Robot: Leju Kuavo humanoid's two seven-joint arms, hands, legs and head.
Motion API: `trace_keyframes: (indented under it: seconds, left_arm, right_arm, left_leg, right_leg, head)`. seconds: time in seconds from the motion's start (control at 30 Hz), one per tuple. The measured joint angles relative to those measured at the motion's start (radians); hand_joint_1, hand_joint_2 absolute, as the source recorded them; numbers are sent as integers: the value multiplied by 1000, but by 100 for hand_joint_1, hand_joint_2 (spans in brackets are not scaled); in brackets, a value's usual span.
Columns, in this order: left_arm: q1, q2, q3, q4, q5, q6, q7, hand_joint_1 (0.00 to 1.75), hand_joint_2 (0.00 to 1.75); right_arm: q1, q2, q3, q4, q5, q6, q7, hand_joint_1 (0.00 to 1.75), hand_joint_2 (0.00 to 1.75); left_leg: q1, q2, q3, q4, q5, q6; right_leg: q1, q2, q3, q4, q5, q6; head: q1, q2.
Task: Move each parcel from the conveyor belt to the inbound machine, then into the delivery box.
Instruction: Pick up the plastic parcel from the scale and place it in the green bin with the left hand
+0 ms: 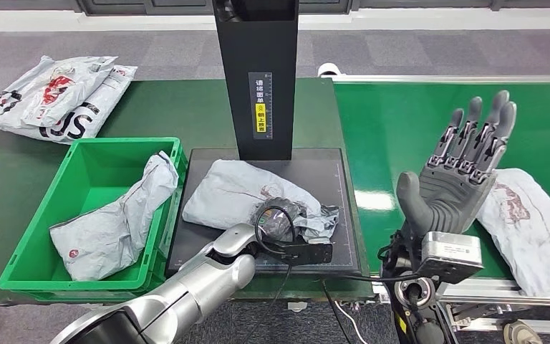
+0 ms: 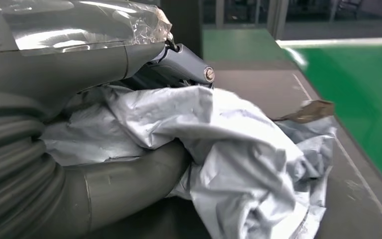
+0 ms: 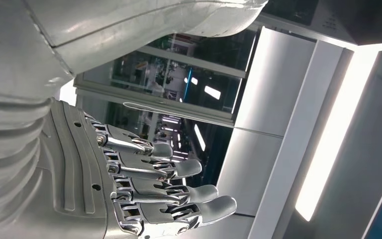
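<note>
Head view: the left hand (image 1: 281,222) grips a crumpled grey plastic parcel (image 1: 236,197) lying on the dark flat inbound machine plate (image 1: 329,172) at centre. The right hand (image 1: 462,168), at 3 o'clock, is raised with fingers spread, holding nothing (palm up). Another grey parcel (image 1: 114,222) lies in the green plastic delivery box (image 1: 79,161) at 9 o'clock.

Left wrist view: thumb and fingers clamp the parcel (image 2: 238,149).

Right wrist view: fingers (image 3: 179,186) straight, apart

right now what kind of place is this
Probably a parcel sorting or logistics station: a grey mailer parcel lies on a green conveyor belt, a black inbound scanner machine stands over one parcel, and a green delivery box holds another.
</note>
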Motion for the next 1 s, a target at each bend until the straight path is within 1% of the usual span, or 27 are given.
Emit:
trace_keyframes:
  seconds: [0.27,0.43,0.57,0.67,0.77,0.9,1.0]
  left_arm:
    - [0,15,0,10,-10,51,11,175,175]
    - [-24,31,12,-16,8,188,-15,175,175]
    - [-51,51,36,-80,3,253,-27,175,175]
    - [-50,87,65,-206,-31,300,-17,175,175]
    - [-43,148,111,-417,-85,306,11,175,175]
    - [-19,230,197,-713,-149,312,30,175,175]
    - [-1,285,265,-885,-235,340,45,175,175]
  right_arm:
    - [8,0,0,-20,12,8,5,0,175]
    - [27,0,0,-31,35,-17,8,0,175]
    - [44,0,0,-33,51,-24,20,0,175]
    - [57,0,-5,-29,81,-18,57,0,175]
    - [68,0,-23,0,99,7,94,0,175]
    - [93,-4,-50,54,80,18,87,0,175]
    - [122,-12,-59,68,70,11,78,0,175]
  left_leg:
    - [0,0,0,0,0,0]
    - [0,-1,0,0,0,0]
    - [0,-1,0,0,0,0]
    - [0,0,-1,0,1,0]
    - [1,0,-1,0,1,0]
    - [1,0,-1,0,1,0]
    - [2,0,-1,-1,0,-1]
  right_leg:
    - [0,0,0,0,0,0]
    - [0,0,0,0,0,0]
    - [0,0,0,0,0,0]
    - [0,0,0,0,0,0]
    - [1,0,-1,0,0,0]
    - [1,0,-1,1,0,-1]
    - [2,0,-1,1,-1,-1]
  head:
    - [0,0]
    - [0,0]
    - [0,0]
    - [0,0]
    - [0,0]
    - [0,0]
    - [0,0]
